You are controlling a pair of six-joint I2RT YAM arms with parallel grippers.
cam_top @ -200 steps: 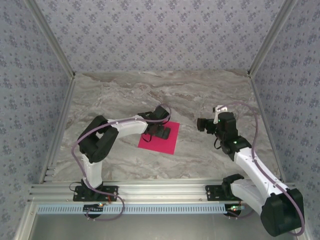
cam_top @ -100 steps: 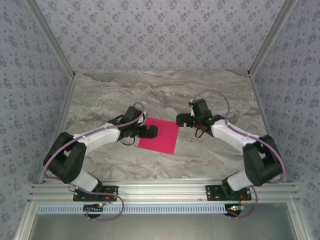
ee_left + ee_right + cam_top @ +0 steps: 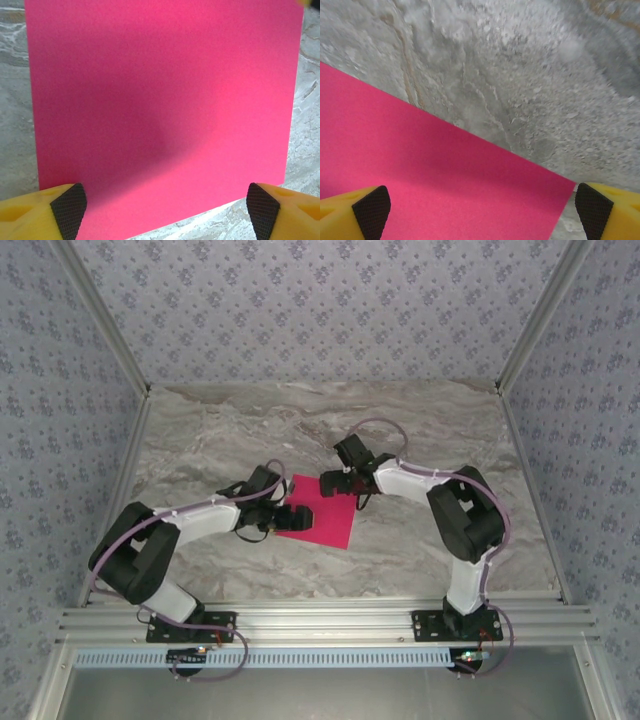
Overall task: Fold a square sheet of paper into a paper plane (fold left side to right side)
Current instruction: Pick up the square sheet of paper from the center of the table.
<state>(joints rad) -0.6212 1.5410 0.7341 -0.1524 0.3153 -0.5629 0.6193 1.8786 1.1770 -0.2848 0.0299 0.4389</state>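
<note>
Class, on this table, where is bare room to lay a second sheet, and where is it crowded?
Bare: table along the back wall, and between pink sheet and front rail. Crowded: the sheet's left edge by the left gripper, far edge by the right gripper.

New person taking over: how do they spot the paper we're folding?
Look at the grey marble table, near its middle, between the two arms' tips. The square sheet of paper lies flat there, the left gripper at its left edge, the right gripper at its far edge. It is the one bright pink thing on the grey stone.
</note>
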